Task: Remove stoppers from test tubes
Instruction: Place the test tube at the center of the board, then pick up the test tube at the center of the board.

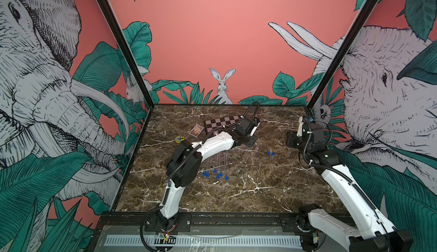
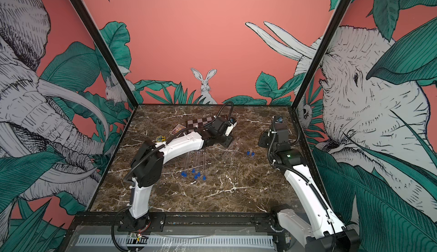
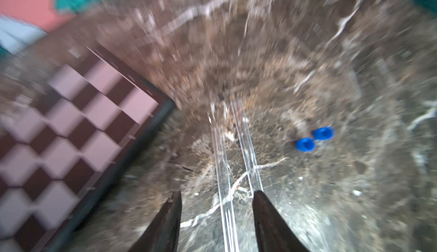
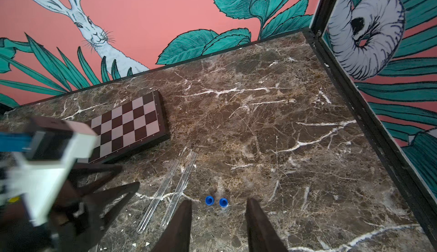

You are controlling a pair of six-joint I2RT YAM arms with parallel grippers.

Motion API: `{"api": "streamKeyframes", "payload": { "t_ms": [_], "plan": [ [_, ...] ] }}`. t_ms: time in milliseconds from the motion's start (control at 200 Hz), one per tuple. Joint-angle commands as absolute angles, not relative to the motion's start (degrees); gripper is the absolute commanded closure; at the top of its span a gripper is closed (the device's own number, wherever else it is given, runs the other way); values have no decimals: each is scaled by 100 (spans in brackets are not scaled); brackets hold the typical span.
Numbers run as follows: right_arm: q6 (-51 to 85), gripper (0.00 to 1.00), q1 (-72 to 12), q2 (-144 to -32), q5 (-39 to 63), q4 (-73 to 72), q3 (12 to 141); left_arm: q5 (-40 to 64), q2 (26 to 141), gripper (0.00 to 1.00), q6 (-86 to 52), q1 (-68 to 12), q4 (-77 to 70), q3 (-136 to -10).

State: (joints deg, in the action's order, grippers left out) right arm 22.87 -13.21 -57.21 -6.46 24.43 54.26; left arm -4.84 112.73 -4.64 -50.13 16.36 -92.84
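marble tabletop (image 1: 236,196), brown veined white, strewn with blue stoppers (image 1: 206,174); pink jungle-mural walls (image 1: 212,38).

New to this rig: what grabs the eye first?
The jungle mural: elephants on the side walls, a rabbit on the back wall. On the dark marble table, bright-blue stoppers pop: a cluster mid-table, a pair further right. The left hand sits open over two clear test tubes.
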Motion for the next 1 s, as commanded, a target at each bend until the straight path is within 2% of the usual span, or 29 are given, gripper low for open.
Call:
{"api": "streamKeyframes", "payload": {
  "t_ms": [0, 110, 135, 155, 180, 330, 465, 625, 795, 990],
  "plan": [
    [2181, 60, -1344, -5737, -244, 2360, 5615, -1076, 10090, 44, -176, -5054, 1516, -9093],
    [2111, 59, -1639, -5881, -135, 2337, 5640, -1812, 9292, 32, 10, -5054, 1318, -8564],
    [2093, 58, -1755, -5908, -161, 2332, 5628, -2006, 9099, 21, 34, -5054, 1224, -8397],
    [2087, 58, -1844, -5932, -172, 2311, 5626, -2141, 8966, 4, 43, -5045, 1119, -8249],
    [2095, 58, -1950, -5961, -164, 2274, 5611, -2275, 8749, 1, 66, -5045, 930, -8037],
    [2206, 58, -2636, -6315, -303, 2202, 5589, -3125, 7681, 0, -5, -5027, -588, -6657],
    [2404, 57, -3308, -6610, -470, 2062, 5515, -3149, 6939, 3, 18, -4944, -1076, -5840],
    [2660, 57, -4405, -7240, -823, 1947, 5520, -3440, 6554, 19, -255, -4811, 15, -5837],
    [2976, 56, -5280, -8042, -931, 1699, 5569, -3556, 6226, 23, -690, -4680, 775, -5703],
    [3075, 55, -5730, -8950, -901, 1774, 5958, -3203, 5792, 26, -1078, -4393, 1001, -5349]
  ]
}}
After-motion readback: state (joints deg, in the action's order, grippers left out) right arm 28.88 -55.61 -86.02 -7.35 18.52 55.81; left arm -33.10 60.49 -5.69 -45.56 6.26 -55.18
